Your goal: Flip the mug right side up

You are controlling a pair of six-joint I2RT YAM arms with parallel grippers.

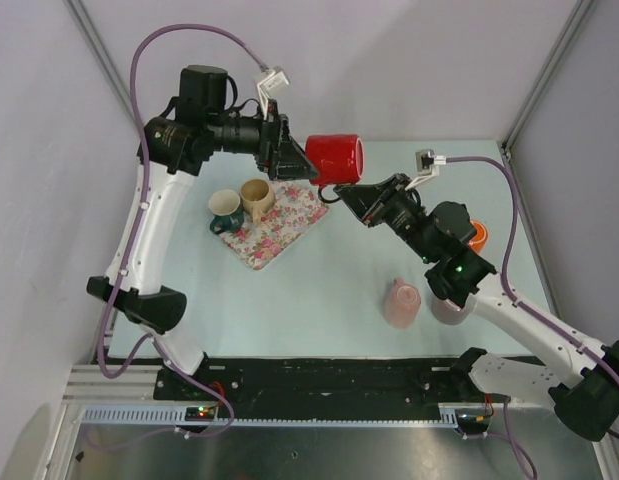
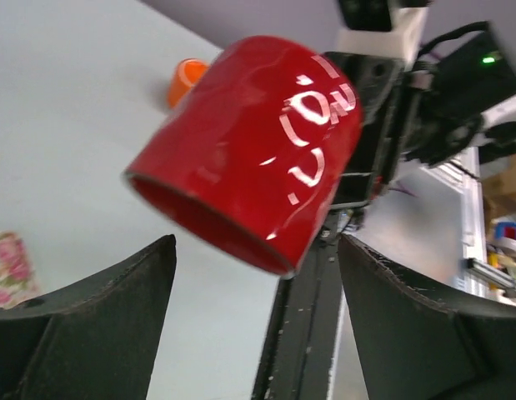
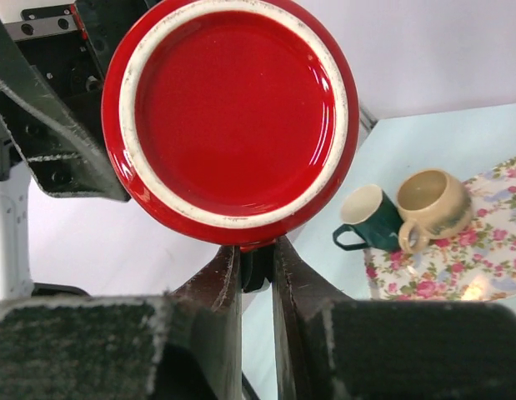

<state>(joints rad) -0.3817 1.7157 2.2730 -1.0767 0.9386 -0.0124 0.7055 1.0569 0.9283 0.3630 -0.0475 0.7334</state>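
Mug [image 1: 336,158], glossy red, lies sideways in midair, right gripper [image 3: 256,252] clamped on its handle, left gripper [image 2: 256,243] spread apart.

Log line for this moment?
red mug: airborne, on its side | right pincer: shut on it | left pincer: open, at its mouth | upright: not yet

The red mug [image 1: 336,158] hangs over the table's [image 1: 319,300] twelve o'clock, hemmed by the left gripper [image 1: 292,158] at its nine and the right gripper [image 1: 334,189] at its six. Below, a green mug [image 1: 225,210] and beige mug [image 1: 256,197] on a floral cloth [image 1: 289,228] block ten o'clock. A pink cup [image 1: 401,302] and orange cup [image 1: 477,236] crowd four and three, with bare table from six to eight.
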